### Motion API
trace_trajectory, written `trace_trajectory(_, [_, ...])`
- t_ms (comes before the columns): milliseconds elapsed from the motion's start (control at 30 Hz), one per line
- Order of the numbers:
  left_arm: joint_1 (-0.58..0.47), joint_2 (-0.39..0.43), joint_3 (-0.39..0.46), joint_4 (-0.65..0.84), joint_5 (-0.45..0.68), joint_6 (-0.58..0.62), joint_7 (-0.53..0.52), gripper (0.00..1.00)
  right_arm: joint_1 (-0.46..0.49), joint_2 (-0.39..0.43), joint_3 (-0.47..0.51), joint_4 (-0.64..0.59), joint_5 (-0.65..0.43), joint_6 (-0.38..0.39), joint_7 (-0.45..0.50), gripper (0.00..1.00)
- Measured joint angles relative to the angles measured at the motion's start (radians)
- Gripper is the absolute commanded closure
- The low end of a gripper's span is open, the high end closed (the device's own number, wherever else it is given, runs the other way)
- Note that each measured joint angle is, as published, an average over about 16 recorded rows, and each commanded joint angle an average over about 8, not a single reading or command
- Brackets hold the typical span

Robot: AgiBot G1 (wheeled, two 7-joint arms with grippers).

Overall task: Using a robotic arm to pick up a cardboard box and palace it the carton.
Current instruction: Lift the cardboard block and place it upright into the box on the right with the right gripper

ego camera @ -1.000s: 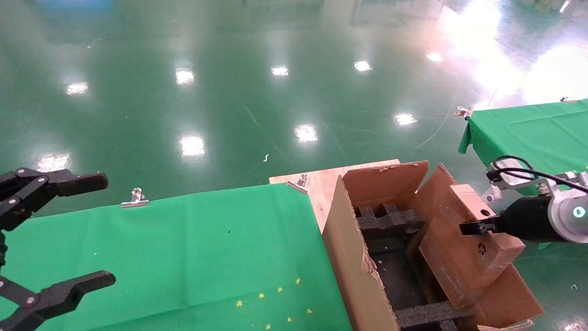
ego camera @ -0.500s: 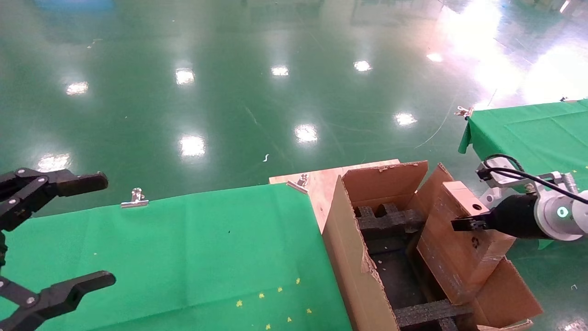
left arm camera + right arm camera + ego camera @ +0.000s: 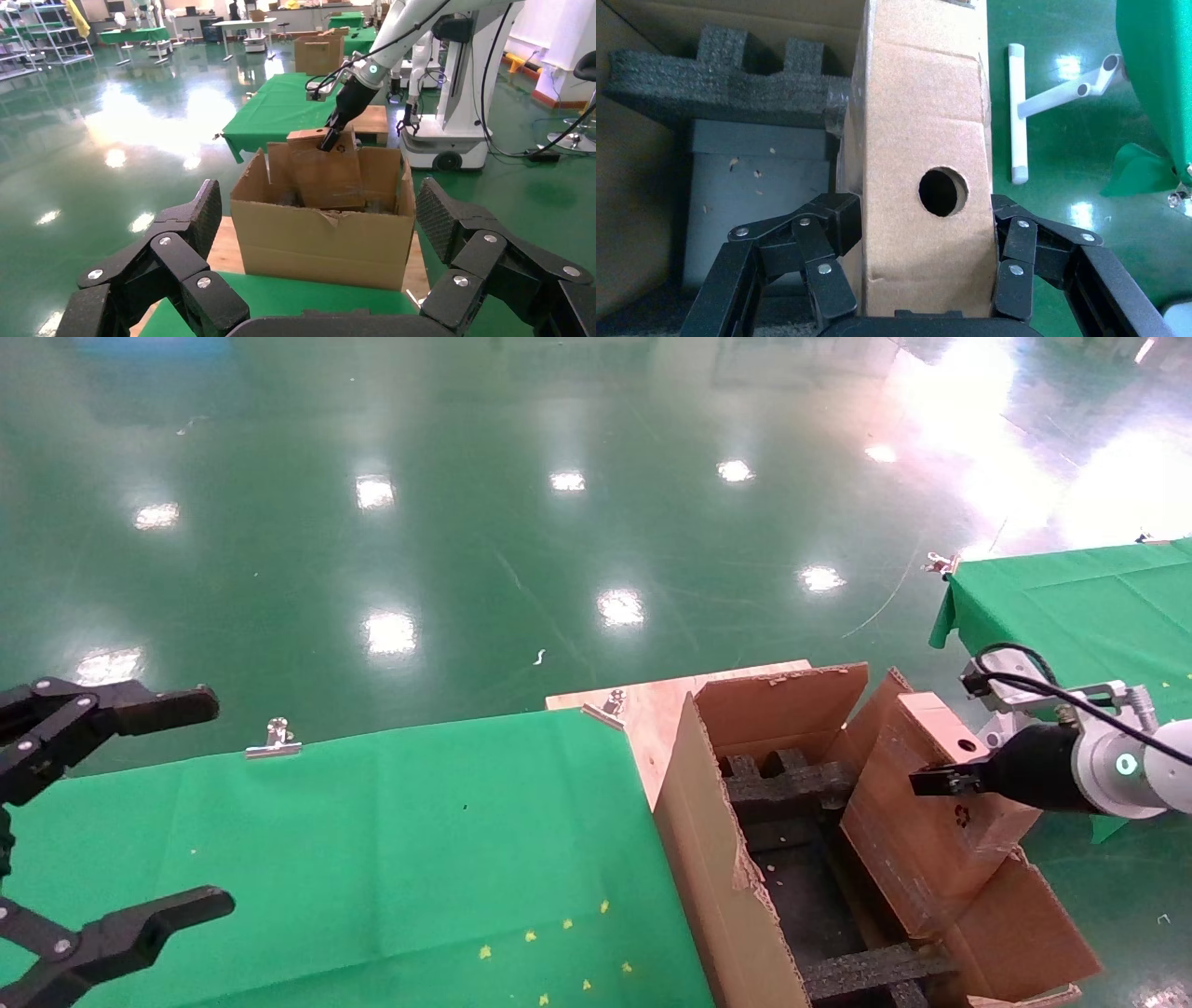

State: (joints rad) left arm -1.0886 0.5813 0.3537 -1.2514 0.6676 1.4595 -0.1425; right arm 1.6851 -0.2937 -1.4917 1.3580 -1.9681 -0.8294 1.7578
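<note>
My right gripper (image 3: pixel 939 777) on the white-silver arm (image 3: pixel 1122 766) is shut on the cardboard box (image 3: pixel 931 826). It holds the box tilted on edge over the right side of the open carton (image 3: pixel 712 859). In the right wrist view the fingers (image 3: pixel 831 217) clamp both wide faces of the box (image 3: pixel 923 133), just under its round hole. The carton's black foam inserts (image 3: pixel 729 77) lie inside it. The box's lower end is hidden inside the carton. My left gripper (image 3: pixel 214 800) is open and empty at the far left. In its wrist view the jaws frame the carton (image 3: pixel 323 242).
The carton stands on a wooden board (image 3: pixel 652 705) at the end of a green-clothed table (image 3: pixel 372 840) with metal clips (image 3: pixel 275 740). A second green table (image 3: pixel 1071 607) is behind my right arm. A white tube frame (image 3: pixel 1018 112) lies on the glossy green floor.
My right gripper has carried the box a little to the left, further over the carton's opening. The left arm has not moved.
</note>
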Motion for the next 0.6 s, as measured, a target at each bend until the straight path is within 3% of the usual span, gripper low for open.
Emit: trace_trajectory(600, [0.000,0.000,0.000,0.000,0.000,0.000,0.000,0.00,-0.104,-0.044,-0.040,-0.009,-0.153,0.086,0.175,1.00])
